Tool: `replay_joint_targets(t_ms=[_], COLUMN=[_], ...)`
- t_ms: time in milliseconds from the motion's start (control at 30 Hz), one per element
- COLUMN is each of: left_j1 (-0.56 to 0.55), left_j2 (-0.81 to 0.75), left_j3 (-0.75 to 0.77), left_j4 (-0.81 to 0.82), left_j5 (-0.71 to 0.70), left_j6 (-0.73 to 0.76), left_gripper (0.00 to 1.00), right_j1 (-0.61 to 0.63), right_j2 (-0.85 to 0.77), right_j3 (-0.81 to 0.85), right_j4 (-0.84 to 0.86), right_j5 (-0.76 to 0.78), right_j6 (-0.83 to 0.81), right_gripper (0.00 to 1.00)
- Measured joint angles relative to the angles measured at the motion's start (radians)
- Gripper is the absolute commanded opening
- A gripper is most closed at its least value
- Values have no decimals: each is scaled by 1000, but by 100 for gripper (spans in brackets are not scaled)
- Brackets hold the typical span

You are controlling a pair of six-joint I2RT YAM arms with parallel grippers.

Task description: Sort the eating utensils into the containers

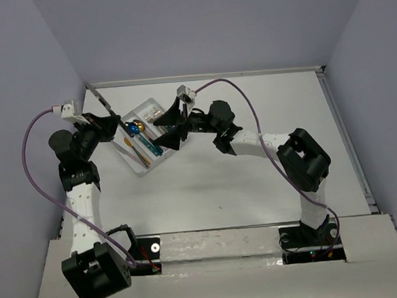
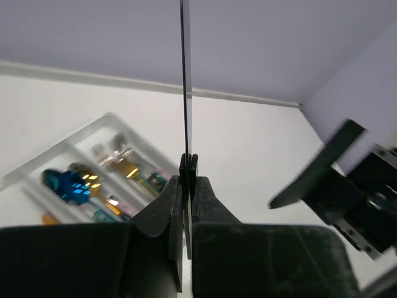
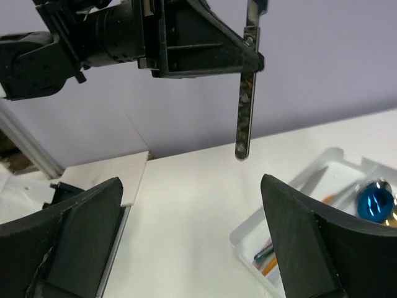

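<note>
The clear three-compartment tray (image 1: 160,161) lies tilted at the back left of the table. It holds several utensils, among them a blue spoon head (image 1: 134,128), gold fork heads (image 1: 152,115) and teal and orange handles (image 1: 146,148). My left gripper (image 1: 115,123) is shut on a slim dark utensil (image 1: 99,99) held in the air beside the tray's left end. In the left wrist view the gripper (image 2: 188,164) holds it edge-on (image 2: 185,74). My right gripper (image 1: 172,127) is open and empty above the tray's right side. The right wrist view shows its jaws (image 3: 191,186) wide apart, with the held utensil (image 3: 246,99) hanging ahead.
Lilac walls close the table at the back and both sides. A metal rail (image 1: 346,135) runs along the right edge. The tray also shows in the left wrist view (image 2: 37,171) and in the right wrist view (image 3: 248,239). The two grippers are close together over the tray.
</note>
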Motion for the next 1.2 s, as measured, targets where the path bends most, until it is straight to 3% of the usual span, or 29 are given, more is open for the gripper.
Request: replay_joint_targets(t_ms=[133, 300, 433, 1100, 1133, 1200], left_j1=[39, 39, 48, 73, 72, 72], left_j2=[55, 164, 253, 535, 535, 535], left_j3=[-52, -73, -78, -104, -104, -104], left_j4=[-53, -95, -96, -64, -64, -63], left_j5=[-168, -223, -236, -243, -243, -244], left_j6=[-3, -3, -5, -19, -19, -19], left_gripper=[0, 0, 0, 0, 8, 11], right_j1=[-19, -36, -35, -34, -34, -34], right_j2=[-73, -174, -244, -283, -286, -290], right_j3=[-118, -207, -269, -378, -384, -389], right_j4=[-73, -148, -181, -292, -293, -299], right_j5=[117, 216, 262, 393, 399, 407], right_j6=[-43, -109, -160, -267, -272, -281], right_gripper=[100, 100, 100, 100, 100, 100])
